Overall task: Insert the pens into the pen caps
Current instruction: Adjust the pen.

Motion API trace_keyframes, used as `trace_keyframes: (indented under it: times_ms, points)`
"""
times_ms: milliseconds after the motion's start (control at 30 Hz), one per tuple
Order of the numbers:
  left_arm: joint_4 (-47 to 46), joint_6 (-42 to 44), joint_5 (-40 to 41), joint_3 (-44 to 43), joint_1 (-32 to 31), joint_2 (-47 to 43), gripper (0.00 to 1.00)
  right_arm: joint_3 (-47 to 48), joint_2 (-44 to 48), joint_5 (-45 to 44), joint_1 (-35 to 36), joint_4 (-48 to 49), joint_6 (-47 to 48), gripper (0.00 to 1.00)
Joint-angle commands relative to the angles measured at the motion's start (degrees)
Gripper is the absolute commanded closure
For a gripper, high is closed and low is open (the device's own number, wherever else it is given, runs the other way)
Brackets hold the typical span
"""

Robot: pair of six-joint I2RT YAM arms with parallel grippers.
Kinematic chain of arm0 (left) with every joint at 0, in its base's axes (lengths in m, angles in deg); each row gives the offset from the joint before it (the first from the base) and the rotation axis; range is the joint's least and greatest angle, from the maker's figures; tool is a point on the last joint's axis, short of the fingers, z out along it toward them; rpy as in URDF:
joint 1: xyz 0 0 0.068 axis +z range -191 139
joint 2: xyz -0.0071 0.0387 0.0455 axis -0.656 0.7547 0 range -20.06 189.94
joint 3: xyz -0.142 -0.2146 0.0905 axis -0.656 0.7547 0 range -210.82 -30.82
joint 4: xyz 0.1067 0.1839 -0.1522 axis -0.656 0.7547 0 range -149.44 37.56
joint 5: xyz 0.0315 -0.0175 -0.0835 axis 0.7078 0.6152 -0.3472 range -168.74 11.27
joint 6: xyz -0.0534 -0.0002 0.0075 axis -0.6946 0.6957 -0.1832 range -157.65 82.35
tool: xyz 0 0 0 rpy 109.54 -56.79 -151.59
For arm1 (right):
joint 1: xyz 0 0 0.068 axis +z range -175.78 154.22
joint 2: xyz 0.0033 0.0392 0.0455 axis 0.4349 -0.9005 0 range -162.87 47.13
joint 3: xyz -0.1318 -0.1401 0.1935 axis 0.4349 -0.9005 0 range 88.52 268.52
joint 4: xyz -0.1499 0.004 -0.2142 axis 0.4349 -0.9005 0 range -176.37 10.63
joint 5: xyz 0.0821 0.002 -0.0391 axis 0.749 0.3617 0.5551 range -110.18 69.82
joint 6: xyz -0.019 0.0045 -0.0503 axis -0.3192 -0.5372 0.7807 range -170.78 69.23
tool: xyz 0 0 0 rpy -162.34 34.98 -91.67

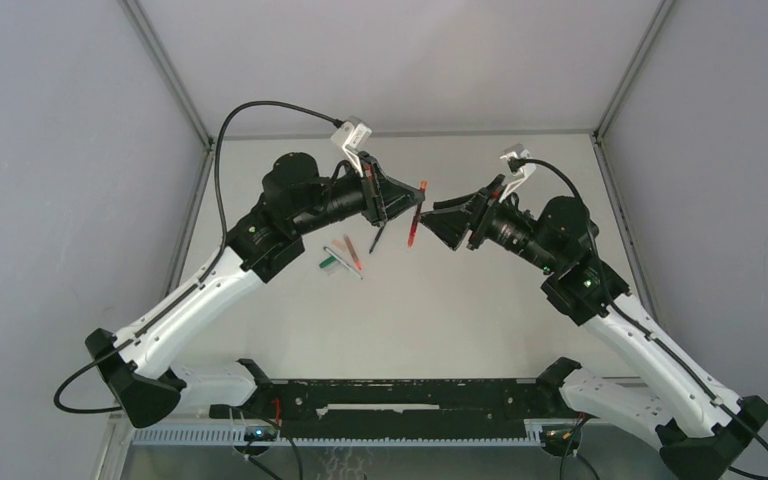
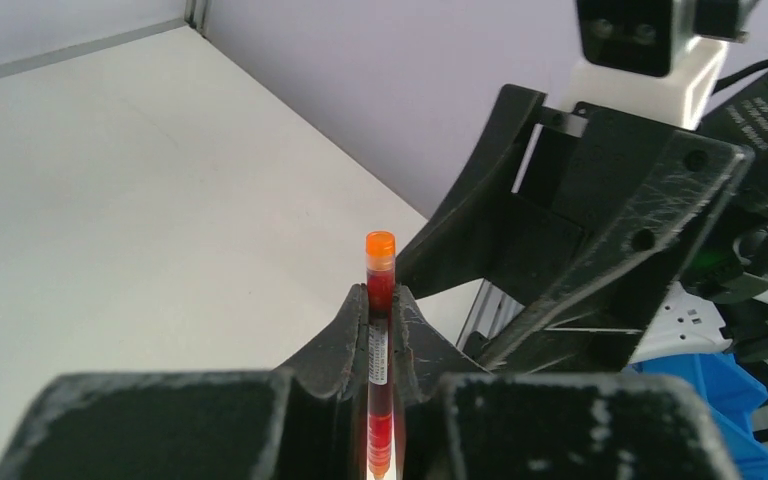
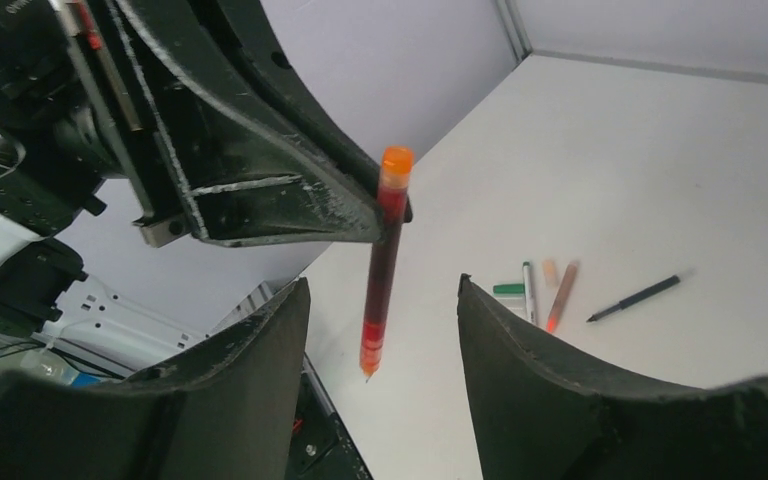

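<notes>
Holding a pen up for capping

The left end effector [image 2: 380, 312] pinches the red translucent stick pen with orange end plug [image 2: 380, 285] by its upper barrel above the white surface [image 1: 480, 300], probably to leave its tip free; the right end effector [image 3: 380, 287] faces it, spread and empty

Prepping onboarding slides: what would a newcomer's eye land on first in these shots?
The red pen held level in mid-air above the table, orange end toward the back, pinched by the left tool. Facing it, the right tool stands open, a finger each side of the pen, not touching. Down on the table lie a green pen, a reddish pen and a black pen.
</notes>
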State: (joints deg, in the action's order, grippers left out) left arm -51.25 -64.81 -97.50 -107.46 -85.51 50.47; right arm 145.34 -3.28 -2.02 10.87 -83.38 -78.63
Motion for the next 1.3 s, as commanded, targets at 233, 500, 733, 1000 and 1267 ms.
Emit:
trace_keyframes:
  times_ms: [233, 500, 733, 1000, 1267]
  points:
    - [-5.30, -2.54, -0.23, -0.03, -0.23, -1.78, 1.00, 2.44, -3.82, 2.15, 1.48, 6.24, -1.23, 0.41]
    - [-7.52, -4.61, 3.12, 1.19, -0.23, -3.24, 1.00, 2.48, -5.42, 1.48, 5.23, 5.81, -0.56, 0.50]
    - [-7.66, -4.96, 3.07, 1.49, -0.23, -3.33, 1.00, 2.48, -5.83, 0.28, 6.67, 6.41, -0.02, 0.59]
    - [-7.57, -5.01, 2.81, 1.98, -0.22, -3.24, 1.00, 2.49, -5.36, -0.78, 6.77, 8.77, 0.85, 0.63]
    - [-7.60, -5.19, 3.08, 2.07, -0.23, -3.31, 0.99, 2.50, -5.44, -0.58, 6.78, 7.80, 1.59, 0.85]
